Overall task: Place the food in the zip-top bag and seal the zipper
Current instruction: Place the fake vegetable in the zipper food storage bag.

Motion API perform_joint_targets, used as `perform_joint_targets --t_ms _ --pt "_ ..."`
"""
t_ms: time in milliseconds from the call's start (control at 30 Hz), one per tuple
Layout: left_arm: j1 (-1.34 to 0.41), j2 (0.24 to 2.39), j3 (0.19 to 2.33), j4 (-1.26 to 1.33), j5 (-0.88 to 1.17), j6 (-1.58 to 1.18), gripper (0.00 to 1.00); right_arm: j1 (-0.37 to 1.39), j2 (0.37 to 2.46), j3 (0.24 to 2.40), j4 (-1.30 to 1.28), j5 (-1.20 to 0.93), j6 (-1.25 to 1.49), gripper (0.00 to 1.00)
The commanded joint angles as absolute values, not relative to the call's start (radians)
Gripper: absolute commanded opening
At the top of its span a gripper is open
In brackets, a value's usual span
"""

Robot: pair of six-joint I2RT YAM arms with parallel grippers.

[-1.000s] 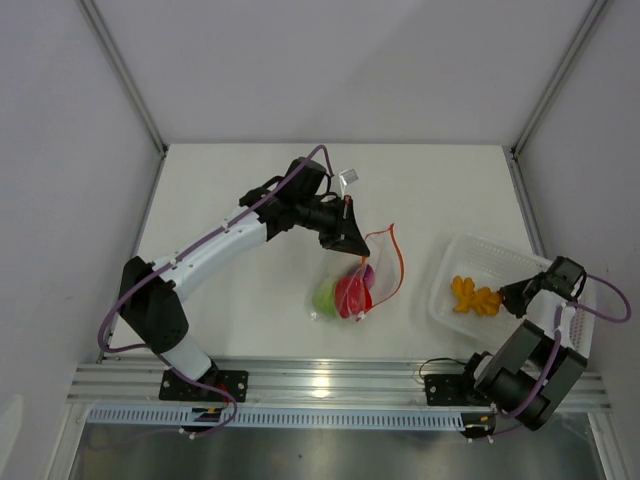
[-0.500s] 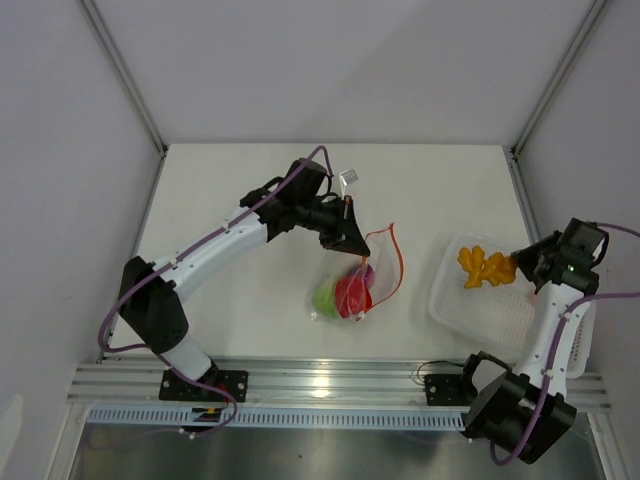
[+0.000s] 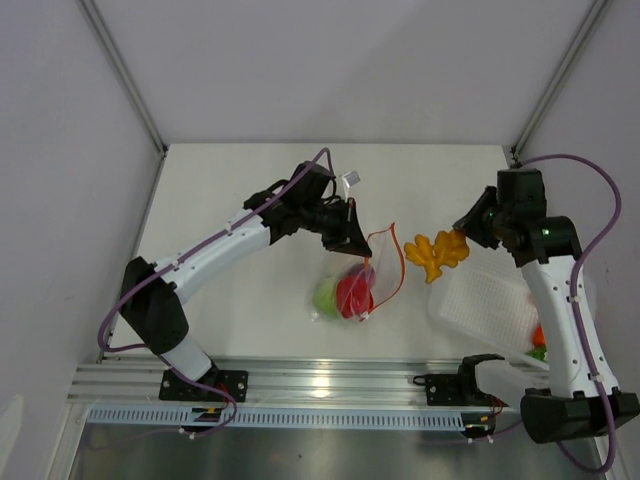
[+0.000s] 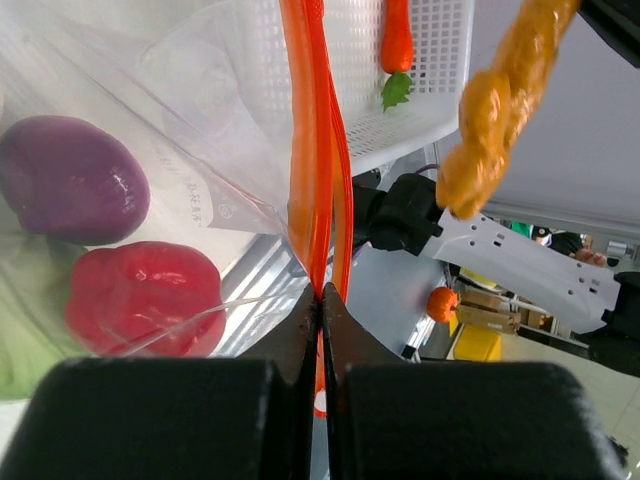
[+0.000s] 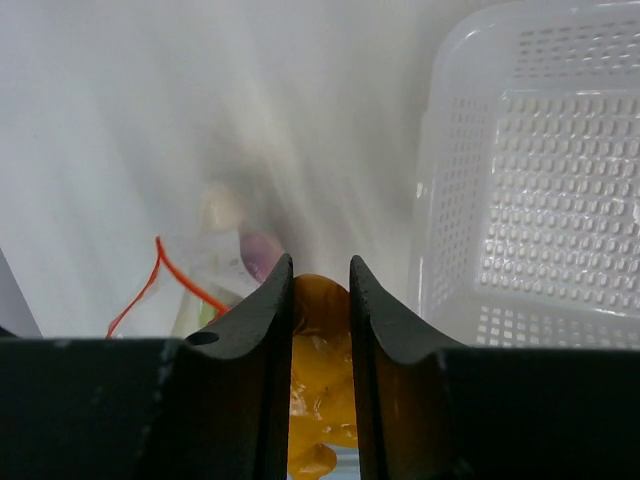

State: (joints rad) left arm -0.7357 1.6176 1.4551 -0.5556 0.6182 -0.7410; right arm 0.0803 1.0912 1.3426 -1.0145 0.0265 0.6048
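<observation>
Orange-yellow lumpy piece (image 3: 436, 254) hangs clamped in the right pincer (image 3: 462, 237), between basket (image 3: 480, 305) and zip-top bag (image 4: 215, 200); left pincer (image 4: 322, 300) grips the zipper (image 4: 310, 150); red pepper (image 4: 140, 295), green fruit (image 3: 325, 295), purple piece (image 4: 70, 180) bagged; sealing undone.

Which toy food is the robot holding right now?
The orange-yellow lumpy piece: only it is pinched in the right gripper, outside the zip-top bag.

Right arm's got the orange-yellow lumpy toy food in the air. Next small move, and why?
Probably carry the orange-yellow lumpy piece a little left, over the mouth of the clear zip-top bag. The right gripper holds it between the white perforated basket and the bag, and the left gripper pinches the red-orange zipper strip, holding the mouth open.
</observation>
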Motion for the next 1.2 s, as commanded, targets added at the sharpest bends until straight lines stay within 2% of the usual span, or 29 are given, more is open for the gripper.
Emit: perform_joint_targets --t_ms 0,467,767,1067,1167 --pt "-0.750 1.588 1.486 -0.538 0.592 -0.741 0.01 0.197 1.147 1.434 -1.127 0.129 0.666 0.00" --pt "-0.775 1.569 1.493 -0.541 0.575 -0.753 0.01 0.480 1.344 1.557 -1.235 0.385 0.795 0.00" --pt "-0.784 1.571 1.509 -0.543 0.575 -0.762 0.01 0.555 1.407 1.591 -1.246 0.465 0.951 0.00" --pt "-0.792 1.566 1.513 -0.542 0.575 -0.773 0.01 0.713 1.496 1.660 -1.235 0.520 1.049 0.00" --pt "-0.792 1.563 1.519 -0.545 0.578 -0.772 0.01 0.738 1.496 1.644 -1.198 0.480 1.042 0.37"
